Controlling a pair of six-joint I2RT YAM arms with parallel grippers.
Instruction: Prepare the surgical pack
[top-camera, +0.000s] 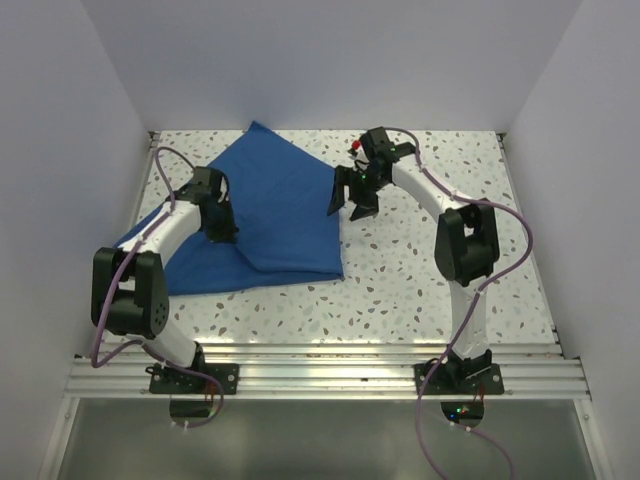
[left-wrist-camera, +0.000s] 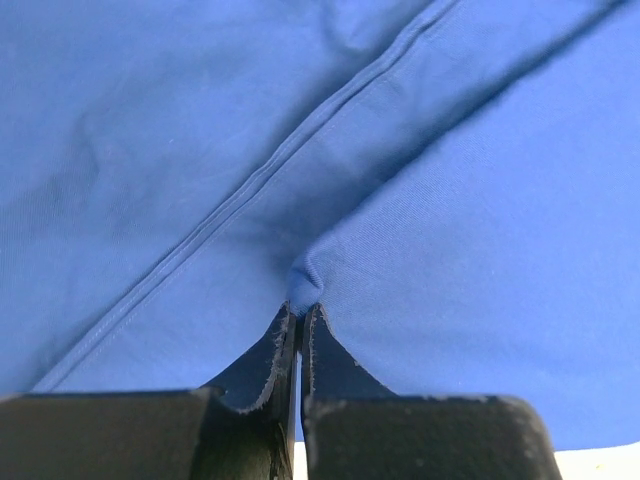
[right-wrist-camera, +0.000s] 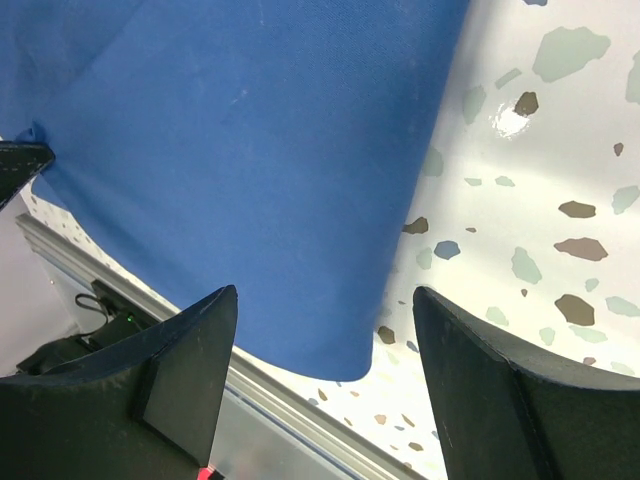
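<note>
The surgical pack's royal-blue cloth drape lies partly folded on the left half of the speckled table. My left gripper holds it near its middle, above the table. In the left wrist view the left gripper is shut on a small pinched fold of the drape, beside a stitched hem. My right gripper hovers open at the drape's right edge. In the right wrist view the right gripper stands over that edge of the drape, with nothing between its fingers.
The speckled tabletop lies bare to the right of the cloth. White walls close in the left, back and right sides. An aluminium rail runs along the near edge, carrying both arm bases.
</note>
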